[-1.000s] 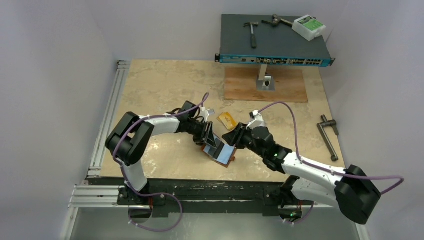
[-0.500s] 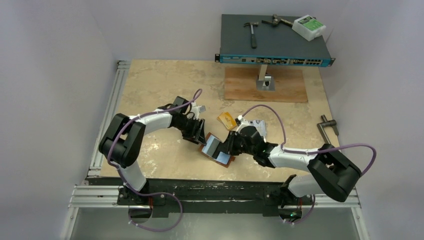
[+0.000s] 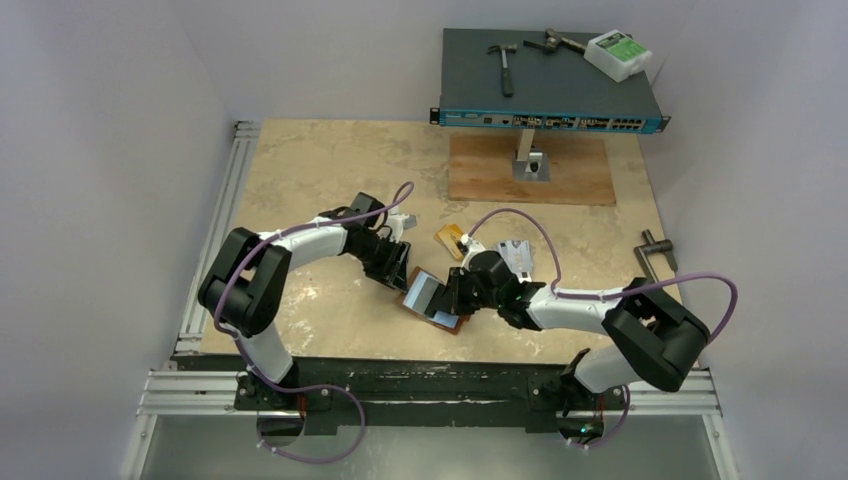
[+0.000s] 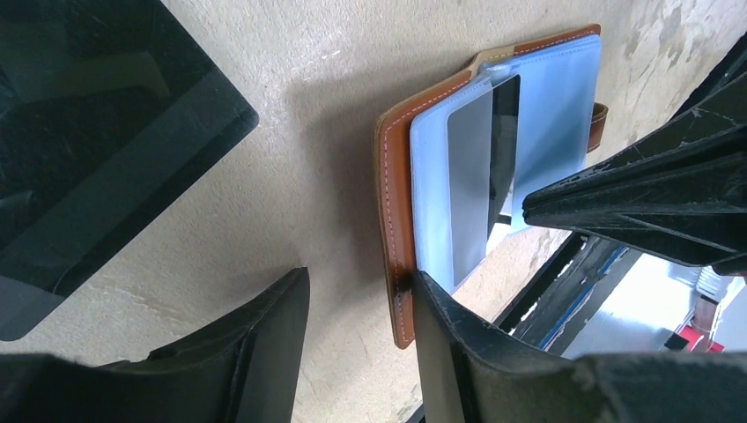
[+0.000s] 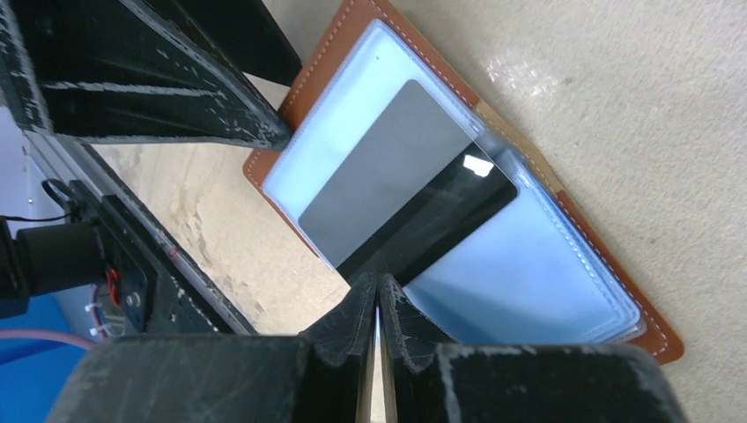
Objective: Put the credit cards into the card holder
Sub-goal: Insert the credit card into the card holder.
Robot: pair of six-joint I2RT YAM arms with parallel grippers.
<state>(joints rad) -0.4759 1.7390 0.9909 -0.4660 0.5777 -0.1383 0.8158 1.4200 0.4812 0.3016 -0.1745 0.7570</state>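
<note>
Two robot claws meet over the open card holder (image 5: 528, 264) on the table (image 3: 330, 170). The right gripper (image 5: 377, 286) is clenched, its fingertips (image 5: 348, 319) pressed together at the exposed edge of a black credit card (image 5: 405, 185) lying partly under the holder's light blue sleeve; whether they grip anything cannot be told. The left gripper (image 4: 361, 286) stands released, one finger (image 4: 458, 352) touching the holder's brown stitched border. A loose black card (image 4: 97, 132) lies ahead of that claw, on the side away from the holder. A gold card (image 3: 452, 240) and a silvery card (image 3: 516, 256) lie just beyond the right claw.
</note>
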